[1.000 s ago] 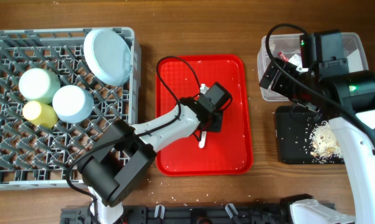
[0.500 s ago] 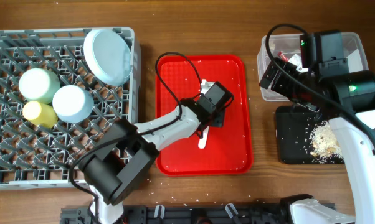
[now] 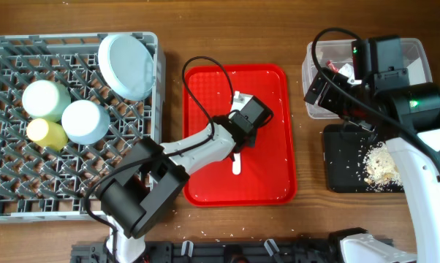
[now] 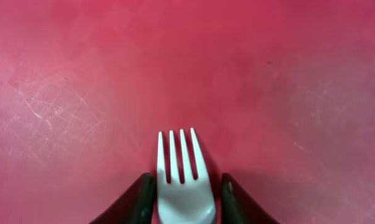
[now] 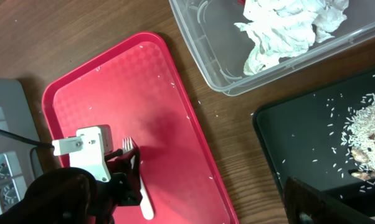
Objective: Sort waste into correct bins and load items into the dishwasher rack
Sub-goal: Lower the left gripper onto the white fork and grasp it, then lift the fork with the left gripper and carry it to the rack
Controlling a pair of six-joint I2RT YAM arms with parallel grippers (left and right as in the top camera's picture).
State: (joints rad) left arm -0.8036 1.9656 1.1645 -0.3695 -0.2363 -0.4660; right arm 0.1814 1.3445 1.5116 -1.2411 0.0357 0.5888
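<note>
Here the white fork (image 4: pixel 184 183) lies flat on the red tray (image 3: pixel 271 183). The left jaws flank its neck; we cannot tell if they pinch it. The left arm (image 3: pixel 198 150) stretches low across. The right jaws stand open near the clear tub (image 3: pixel 421 55).

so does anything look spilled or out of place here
Yes: the rice crumbs are not confined to the black tray. Most sit heaped there, but loose grains are scattered over the red tray and the wooden table, which looks like spillage.
</note>
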